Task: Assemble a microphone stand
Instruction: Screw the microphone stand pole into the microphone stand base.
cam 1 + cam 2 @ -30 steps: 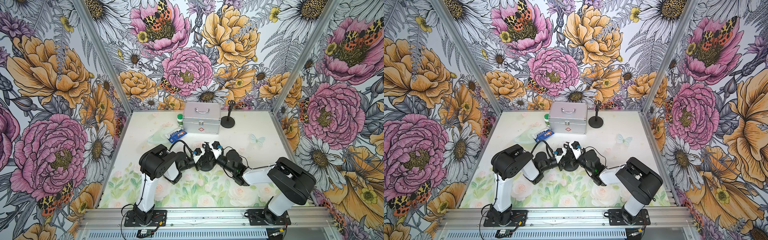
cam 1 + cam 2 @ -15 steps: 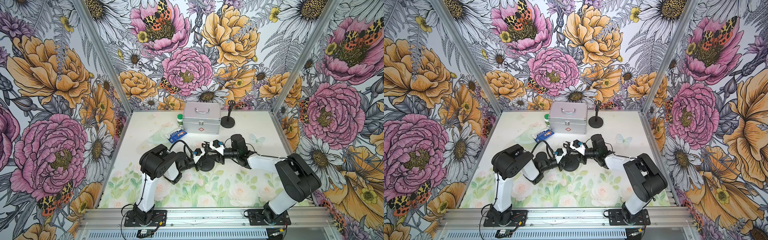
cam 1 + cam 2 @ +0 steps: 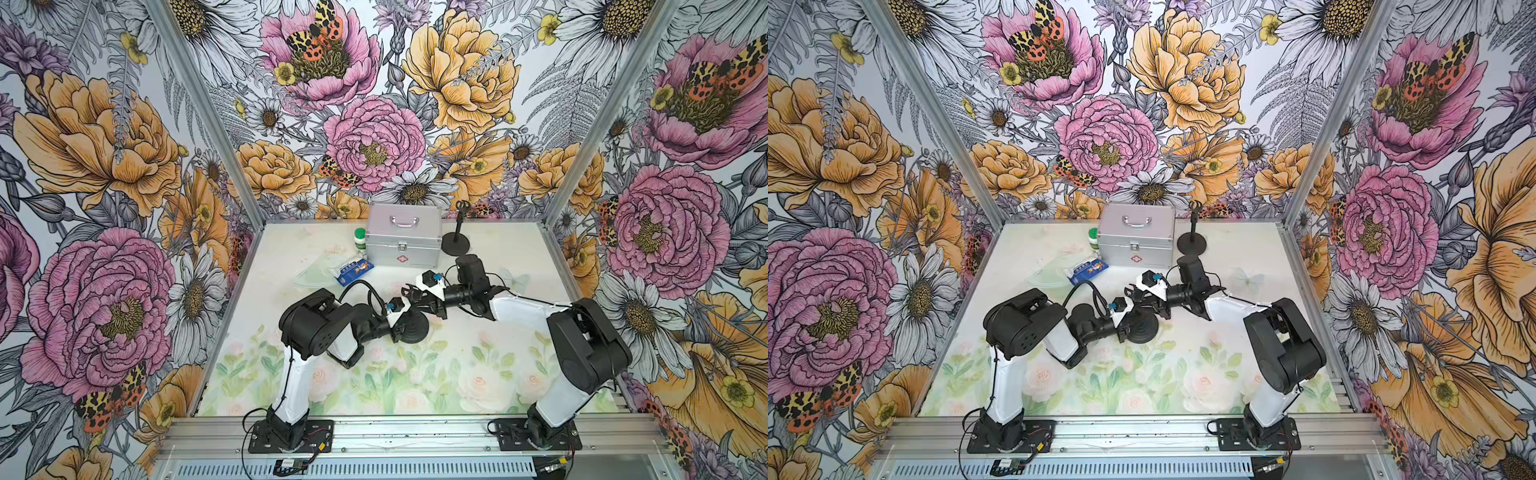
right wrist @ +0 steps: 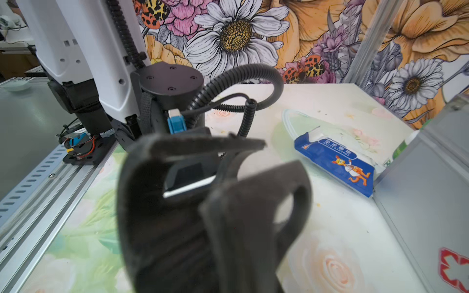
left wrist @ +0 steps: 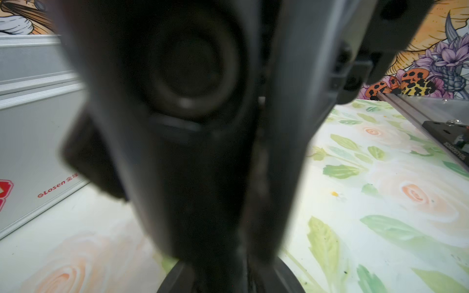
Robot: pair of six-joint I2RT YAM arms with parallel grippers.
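Note:
In both top views a round black base (image 3: 417, 331) (image 3: 1145, 331) lies mid-table. A thin black pole rises from it to a forked clip (image 3: 409, 291) (image 3: 1133, 293). My left gripper (image 3: 397, 326) (image 3: 1122, 328) is low above the base, shut on the pole. The left wrist view shows the base's rim (image 5: 175, 279) at the bottom, with the other gripper dark and close ahead. My right gripper (image 3: 422, 305) (image 3: 1148, 301) reaches in from the right and is shut on the pole below the clip. Its fingers (image 4: 157, 215) fill the right wrist view and hide the pole.
At the back stand a silver first-aid case (image 3: 404, 237) (image 4: 431, 203) (image 5: 30, 152), a green-capped bottle (image 3: 360, 240) and a second upright black stand (image 3: 456, 245). A blue gauze packet (image 3: 353, 270) (image 4: 337, 165) lies on clear plastic (image 3: 316, 274) left of the case.
The right arm swung from the front towards the back and its wrist turned. Its jaws opened briefly and closed again at the pole. The left arm and the base stayed put.

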